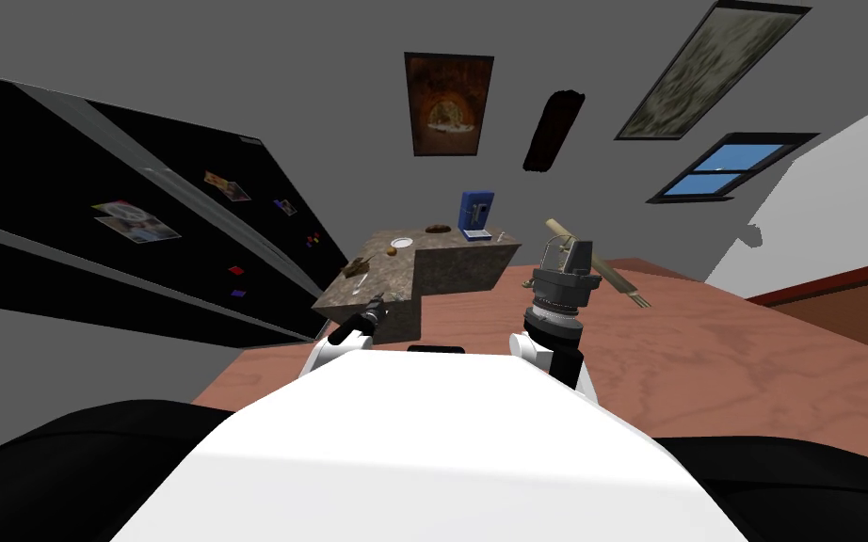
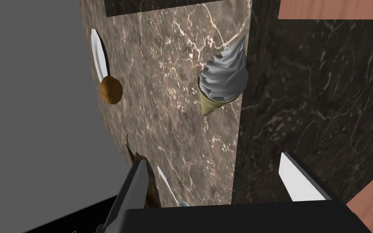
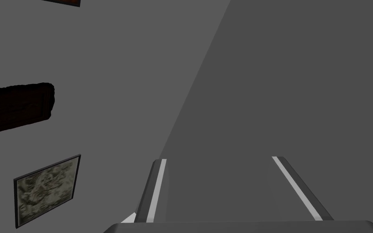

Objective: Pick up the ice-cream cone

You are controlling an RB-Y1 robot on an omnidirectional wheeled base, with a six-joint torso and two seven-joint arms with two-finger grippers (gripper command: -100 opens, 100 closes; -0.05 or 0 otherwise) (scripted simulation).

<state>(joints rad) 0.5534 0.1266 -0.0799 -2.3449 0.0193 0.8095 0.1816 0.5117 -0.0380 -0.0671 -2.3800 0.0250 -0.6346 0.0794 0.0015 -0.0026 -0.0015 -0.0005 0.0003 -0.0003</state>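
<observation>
**One cone at the counter's edge**

The ice-cream cone (image 2: 222, 81), a grey-white swirl on a tan tip, rests at the edge of the brown marbled counter (image 2: 173, 129), farther along than the left gripper (image 2: 218, 184), whose fingers are spread and empty. I count one cone, one white plate (image 2: 98, 52) and one brown round lump (image 2: 111, 90). The right gripper (image 3: 227, 190) is likewise spread, holding nothing.

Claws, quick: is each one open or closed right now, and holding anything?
Left claw: open, empty, short of the ice-cream cone.
Right claw: open, empty.
</observation>
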